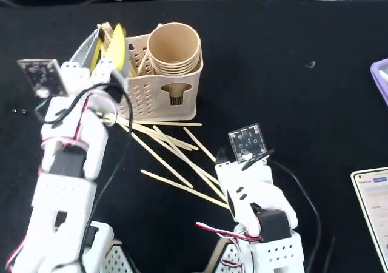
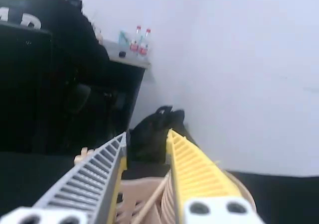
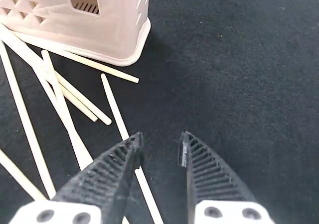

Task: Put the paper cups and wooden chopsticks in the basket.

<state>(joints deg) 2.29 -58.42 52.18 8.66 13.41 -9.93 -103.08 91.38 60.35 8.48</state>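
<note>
Over the basket's (image 1: 163, 97) left rim hangs the left tool (image 2: 147, 137), its jaws apart with a chopstick (image 2: 152, 196) showing between them (stacked cups (image 1: 174, 45) sit inside the basket). Low over the desk (image 1: 291, 91), the right tool (image 3: 159, 142) is narrowly parted above loose chopsticks (image 1: 176, 158) in front of the basket.

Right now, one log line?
paper cups: in basket | chopsticks: many loose on table | left gripper: open, at basket | right gripper: open, over chopsticks

Left gripper (image 2: 145, 137) raised, fingers (image 2: 194, 169) parted, right gripper (image 3: 161, 137) low (also parted)
</note>
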